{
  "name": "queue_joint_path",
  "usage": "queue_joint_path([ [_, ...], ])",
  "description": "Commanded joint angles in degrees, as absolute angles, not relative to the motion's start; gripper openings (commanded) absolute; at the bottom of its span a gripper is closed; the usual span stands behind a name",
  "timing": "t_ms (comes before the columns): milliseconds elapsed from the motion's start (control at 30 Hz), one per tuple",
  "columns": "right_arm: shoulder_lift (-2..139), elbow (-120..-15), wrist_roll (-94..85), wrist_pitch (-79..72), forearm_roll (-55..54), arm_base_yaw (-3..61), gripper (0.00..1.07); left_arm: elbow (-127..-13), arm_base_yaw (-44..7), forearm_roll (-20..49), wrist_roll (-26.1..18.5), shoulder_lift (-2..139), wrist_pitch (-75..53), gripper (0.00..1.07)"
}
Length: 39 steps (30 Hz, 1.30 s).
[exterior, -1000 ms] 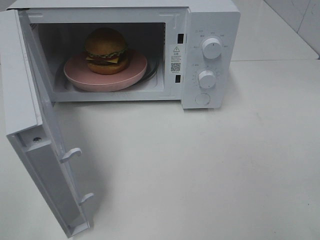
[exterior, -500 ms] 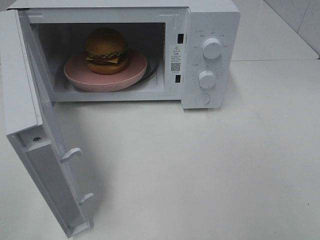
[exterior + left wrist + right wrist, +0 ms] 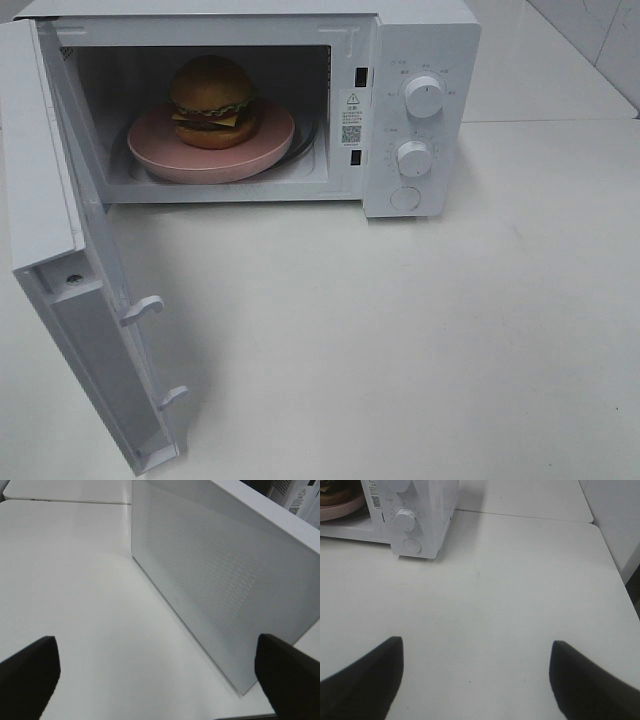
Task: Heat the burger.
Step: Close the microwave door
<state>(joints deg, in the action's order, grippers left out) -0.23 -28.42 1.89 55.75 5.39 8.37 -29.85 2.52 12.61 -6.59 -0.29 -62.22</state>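
At upper left, the burger (image 3: 210, 100) sits in the open microwave (image 3: 432, 40).
Left gripper (image 3: 157, 680) and right gripper (image 3: 475, 680) gape empty, well apart from it.

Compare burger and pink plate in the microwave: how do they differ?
The burger is tall and domed; the pink plate is flat and wider. The burger is brown with green, yellow and dark layers; the pink plate is one plain colour. The burger rests on the pink plate, which carries it inside the microwave. Both are round.
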Motion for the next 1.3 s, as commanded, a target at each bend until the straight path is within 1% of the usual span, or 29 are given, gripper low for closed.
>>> queue_joint_path([
  [33,-1.7,-28.3,2.1,55.1,5.6,8.0,0.76,-29.6,2.8,12.8,-6.3,-0.6,-61.4,0.98],
  [1300,-1.7,-28.3,2.2,55.1,5.6,8.1,0.76,-29.6,2.8,12.8,-6.3,-0.6,-61.4,0.98],
])
